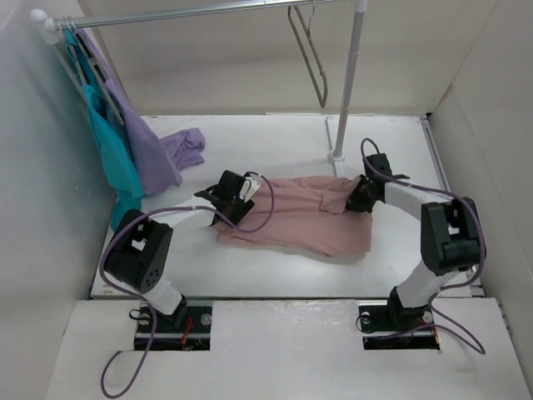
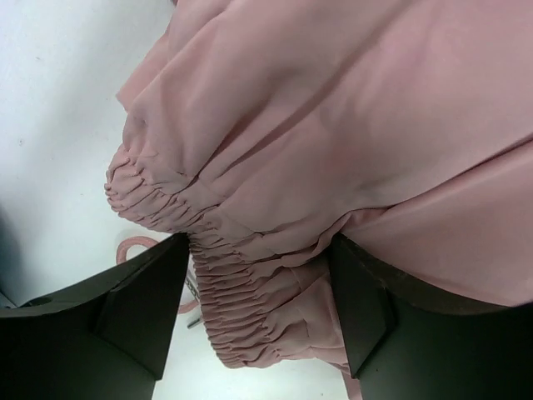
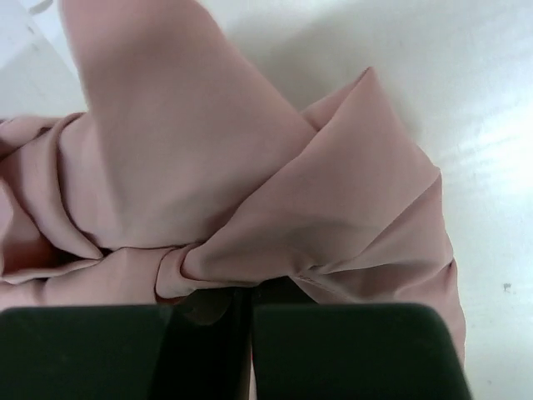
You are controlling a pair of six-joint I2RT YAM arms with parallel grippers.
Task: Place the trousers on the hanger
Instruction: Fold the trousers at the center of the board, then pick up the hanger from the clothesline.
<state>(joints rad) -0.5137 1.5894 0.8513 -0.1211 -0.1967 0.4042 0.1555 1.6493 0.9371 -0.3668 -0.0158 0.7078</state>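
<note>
Stretching left to right on the surface point(image 1: 391, 250), dusty-pink soft fabric trousers point(image 1: 296, 215) point waistband-left between my parted left fingers point(image 2: 133, 308); my right fingers point(image 3: 333, 350) clamp a leg fold.

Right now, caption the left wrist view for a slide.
Open left gripper straddling the gathered waistband of the trousers on a white table.

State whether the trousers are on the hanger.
Off. The trousers lie bunched on the table; the hanger hangs bare on the rail.
</note>
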